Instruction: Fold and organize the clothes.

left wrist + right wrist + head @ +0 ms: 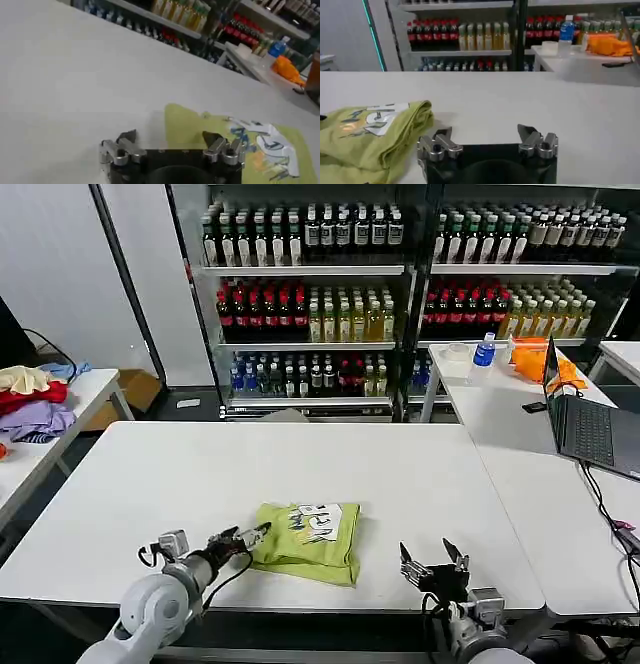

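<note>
Head view: the lime T-shirt (307, 541) lies folded into a compact rectangle near the front edge of the white table (200, 474), printed patch (318, 521) facing up on its far side. Left gripper (247, 539) sits low at the shirt's left edge, fingers spread, tip just beside or touching the fabric; can't tell which. Right gripper (434, 561) hovers near the table's front edge, well to the right of the shirt, jaws apart, holding nothing. Risk here: the shirt is close to the front edge, so a sideways nudge or drag from the left arm could skew the fold or pull it toward the edge. Left wrist view: left gripper (170, 140) open and empty, one fingertip (210, 137) over the yellow-green fabric, the other over bare table. If it closes now it would likely pinch only the top layer, and lifting that would peel the fold open. Right wrist view: right gripper (485, 134) open over bare table, shirt (375, 130) off to one side, its folded edge puffy and stacked in loose layers. The soft layers look ready to slide; a grab from this side could catch part of the stack and spill the rest. Looks mostly done, so the main hazard is undoing it.
</note>
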Motion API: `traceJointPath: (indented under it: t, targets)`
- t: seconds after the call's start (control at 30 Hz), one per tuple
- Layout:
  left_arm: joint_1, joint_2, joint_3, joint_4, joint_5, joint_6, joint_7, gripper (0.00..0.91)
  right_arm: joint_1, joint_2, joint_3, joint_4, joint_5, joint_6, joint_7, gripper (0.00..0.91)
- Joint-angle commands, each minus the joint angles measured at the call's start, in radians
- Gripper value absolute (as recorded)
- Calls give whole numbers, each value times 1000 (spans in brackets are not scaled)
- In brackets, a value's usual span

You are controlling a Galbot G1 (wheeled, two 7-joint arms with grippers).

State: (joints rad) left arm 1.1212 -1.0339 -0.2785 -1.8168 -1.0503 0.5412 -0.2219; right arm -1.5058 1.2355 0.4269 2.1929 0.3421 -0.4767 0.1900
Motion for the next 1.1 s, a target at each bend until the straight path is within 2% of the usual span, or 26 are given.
traceJointPath:
  t: [0.03, 0.23, 0.27, 0.33, 0.37, 0.43, 0.47, 0.7, 1.1]
  targets:
    - [0, -57, 13, 75, -73, 26, 5, 907, -7, -5, 12, 23, 4, -4, 1, 907]
    - [20, -78, 6, 37, -154, 36, 1, 887, -21, -10, 23, 41, 7, -9, 3, 907]
    - [21, -81, 5, 33, -166, 36, 1, 766, -23, -10, 23, 42, 7, -9, 3, 907]
    - [21, -91, 1, 34, -186, 35, 0, 625, -27, -8, 21, 42, 4, -9, 4, 907]
    - [19, -96, -2, 37, -191, 35, -1, 433, -28, -7, 20, 42, 3, -9, 4, 907]
    - [19, -99, -4, 40, -204, 35, -1, 333, -29, -4, 18, 42, 1, -9, 6, 907]
    - [20, -99, -5, 40, -208, 35, 0, 252, -30, -2, 17, 43, 0, -9, 5, 907]
    - [20, -108, -22, 53, -253, 35, -3, 171, -31, 16, 6, 40, -11, -9, 5, 907]
    - [13, -109, -98, 23, -384, 35, -23, 131, -29, 19, 13, 39, -10, -8, 5, 907]
